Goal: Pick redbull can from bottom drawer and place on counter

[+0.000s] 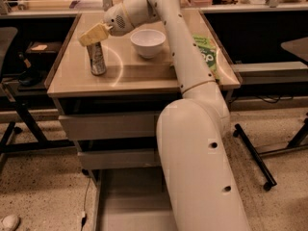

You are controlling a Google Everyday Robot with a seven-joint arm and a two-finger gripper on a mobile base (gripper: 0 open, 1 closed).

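Observation:
The redbull can stands upright on the counter, near its left side. My gripper is right at the can's top, its tan tip over the rim, reaching in from the right. Whether it still touches the can does not show. The bottom drawer is pulled open below the cabinet, and the part of its grey floor that shows is bare. My white arm covers the drawer's right part.
A white bowl sits on the counter right of the can. A green snack bag lies at the counter's right edge. Two upper drawers are closed. Dark side tables flank the cabinet; a chair base stands at the right.

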